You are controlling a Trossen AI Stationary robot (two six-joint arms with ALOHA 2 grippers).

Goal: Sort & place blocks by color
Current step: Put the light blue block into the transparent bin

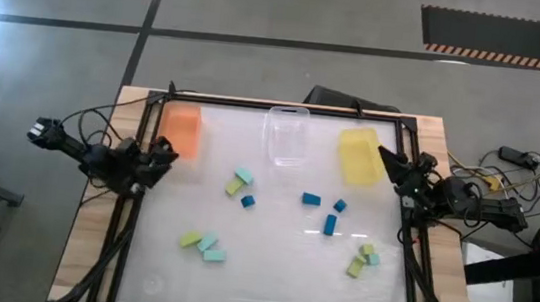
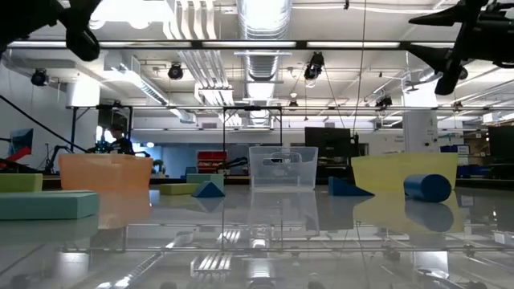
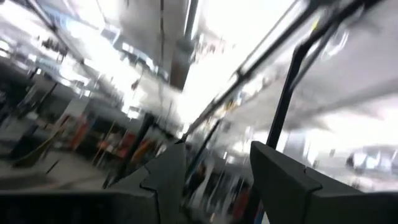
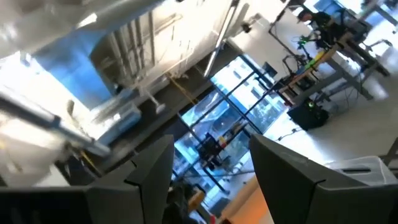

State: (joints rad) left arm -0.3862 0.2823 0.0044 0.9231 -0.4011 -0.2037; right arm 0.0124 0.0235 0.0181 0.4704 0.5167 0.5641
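Note:
The blocks lie scattered on the white table top, all apart from both grippers. A yellow-green, a teal and a blue block sit left of centre. Three blue blocks lie right of centre. A yellow-green and teal group lies nearer the near edge, and another near the right edge. My left gripper is raised at the table's left edge, open. My right gripper is raised at the right edge beside the yellow tray, open. Both wrist views look up into the room.
Three trays stand in a row along the far side: the orange tray on the left, the clear tray in the middle and the yellow tray on the right. A dark frame borders the table. Cables lie right of the table.

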